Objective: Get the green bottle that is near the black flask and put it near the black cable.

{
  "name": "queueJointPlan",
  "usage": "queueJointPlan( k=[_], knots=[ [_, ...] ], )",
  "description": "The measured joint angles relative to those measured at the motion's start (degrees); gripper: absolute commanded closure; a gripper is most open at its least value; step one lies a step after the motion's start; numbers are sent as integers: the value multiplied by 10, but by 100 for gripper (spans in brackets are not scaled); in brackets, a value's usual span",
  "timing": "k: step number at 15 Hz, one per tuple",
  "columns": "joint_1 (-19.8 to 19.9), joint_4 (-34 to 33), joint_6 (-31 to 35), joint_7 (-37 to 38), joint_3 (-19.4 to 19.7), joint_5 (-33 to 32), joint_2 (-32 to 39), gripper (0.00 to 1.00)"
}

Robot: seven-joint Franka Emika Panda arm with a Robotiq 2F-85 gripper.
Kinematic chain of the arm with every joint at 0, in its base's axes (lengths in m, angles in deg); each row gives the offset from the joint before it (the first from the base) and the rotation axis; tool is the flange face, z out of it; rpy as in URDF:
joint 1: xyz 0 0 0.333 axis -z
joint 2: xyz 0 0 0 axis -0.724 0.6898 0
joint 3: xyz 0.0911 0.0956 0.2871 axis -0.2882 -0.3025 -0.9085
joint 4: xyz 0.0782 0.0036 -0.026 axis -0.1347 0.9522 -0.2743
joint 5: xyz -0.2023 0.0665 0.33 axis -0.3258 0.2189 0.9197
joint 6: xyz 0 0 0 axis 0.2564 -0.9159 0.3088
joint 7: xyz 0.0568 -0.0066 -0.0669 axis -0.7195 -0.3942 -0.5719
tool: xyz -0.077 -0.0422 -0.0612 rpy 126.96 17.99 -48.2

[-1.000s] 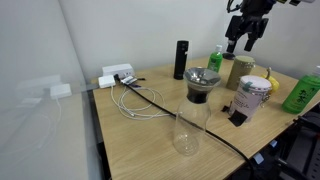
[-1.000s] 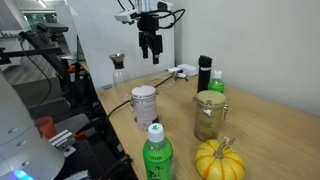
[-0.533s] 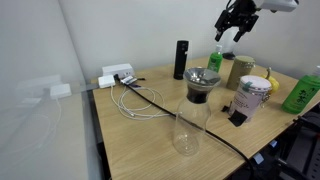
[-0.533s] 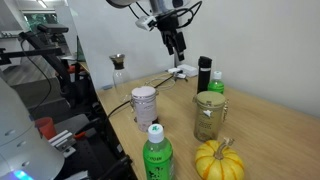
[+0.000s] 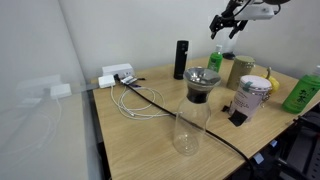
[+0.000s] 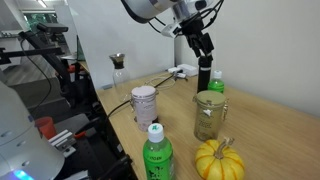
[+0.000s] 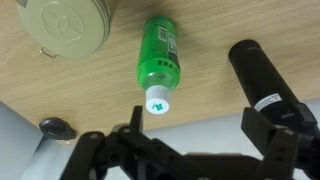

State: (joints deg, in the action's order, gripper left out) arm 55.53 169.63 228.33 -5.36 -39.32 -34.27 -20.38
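Green bottle point(image 7: 160, 60) was not yet grasped: on the table point(image 5: 140, 140) it stood just beside the black flask point(image 7: 262, 75), well apart from the black cable point(image 5: 225, 143). The gripper point(image 7: 195, 135) hovered above it, jaws spread and empty; grasp, carry and placement all remained.

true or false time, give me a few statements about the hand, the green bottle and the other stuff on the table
1. The hand is open and empty. True.
2. The green bottle lies on its side. False: it stands upright.
3. The green bottle stands beside the black flask. True.
4. The pumpkin sits next to the glass carafe. False: it sits by the lidded jar.
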Motion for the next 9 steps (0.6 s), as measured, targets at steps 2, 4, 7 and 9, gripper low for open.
queueJointPlan(
  k=[2, 4, 7, 9],
  knots=[
    [0, -25, 0, 26, 3, -8, 38, 0],
    [-1, -47, 0, 46, 7, -9, 75, 0],
    [-22, -77, 2, 59, 40, 7, 114, 0],
    [-42, -91, 5, 59, 68, 30, 130, 0]
  ],
)
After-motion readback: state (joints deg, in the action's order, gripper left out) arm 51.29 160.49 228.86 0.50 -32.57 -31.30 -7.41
